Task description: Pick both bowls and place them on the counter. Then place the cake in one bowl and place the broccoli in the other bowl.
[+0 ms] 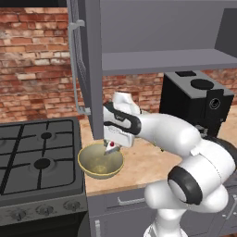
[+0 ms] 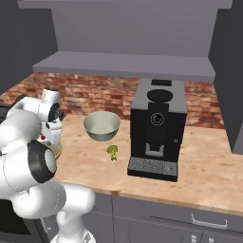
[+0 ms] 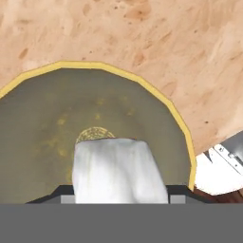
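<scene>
1. Left base view: the gripper (image 1: 111,147) hangs over the yellow-tan bowl (image 1: 100,161), which sits on the counter (image 1: 148,164) just beside the black stove (image 1: 39,157). The cake (image 1: 110,146) shows as a small white bit with a red cherry top, held above the bowl's inside. For a good release I judge the hand should come lower, staying over the bowl's middle and off the rim, before the fingers part, so the slice neither bounces out nor tips.

2. Right base view: the grey-green bowl (image 2: 101,126) stands on the counter, well apart from the hand, left of the coffee machine (image 2: 155,128). The broccoli (image 2: 112,151), a small bright green floret on a pale stalk, lies on the counter just in front of that bowl, not in it. That pairing looks like the step left to do after this one.

3. Hand view: the fingers are clamped on the cake, a pale, soft-edged white wedge that fills the lower middle. Behind it lies the bowl's glossy olive inside with its yellow rim. The slice sits over the bowl's centre mark, which suits a straight drop.
</scene>
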Motion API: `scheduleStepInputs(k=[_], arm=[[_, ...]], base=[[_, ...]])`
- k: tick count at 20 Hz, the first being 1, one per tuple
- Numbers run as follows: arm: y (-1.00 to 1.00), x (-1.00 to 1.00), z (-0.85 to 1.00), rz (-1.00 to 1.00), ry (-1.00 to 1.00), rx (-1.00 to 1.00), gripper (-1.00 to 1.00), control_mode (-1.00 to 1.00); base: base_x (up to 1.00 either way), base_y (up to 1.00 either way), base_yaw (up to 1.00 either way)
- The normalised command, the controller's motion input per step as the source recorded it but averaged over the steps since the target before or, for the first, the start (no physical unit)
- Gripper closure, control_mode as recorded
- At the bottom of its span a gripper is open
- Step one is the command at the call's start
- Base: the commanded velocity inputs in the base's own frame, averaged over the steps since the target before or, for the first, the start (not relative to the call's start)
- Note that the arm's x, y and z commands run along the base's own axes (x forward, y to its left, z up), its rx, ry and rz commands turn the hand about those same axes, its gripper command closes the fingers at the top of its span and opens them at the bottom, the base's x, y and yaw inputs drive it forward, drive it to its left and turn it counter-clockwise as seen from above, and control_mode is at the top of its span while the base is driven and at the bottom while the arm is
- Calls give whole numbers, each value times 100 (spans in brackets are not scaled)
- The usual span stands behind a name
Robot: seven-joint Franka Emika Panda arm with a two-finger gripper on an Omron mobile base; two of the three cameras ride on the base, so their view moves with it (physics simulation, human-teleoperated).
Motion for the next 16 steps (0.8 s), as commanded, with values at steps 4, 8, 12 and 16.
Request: scheduleStepInputs(k=[4,8,12,16], arm=[[26,11,-33,0,14,-11,100,-100],[19,9,-33,0,11,-8,100,-100],[22,3,-31,0,7,-6,100,-100],[12,0,-33,0,4,-3,100,-100]], base=[[0,0,0],[0,0,0],[0,0,0],[0,0,0]])
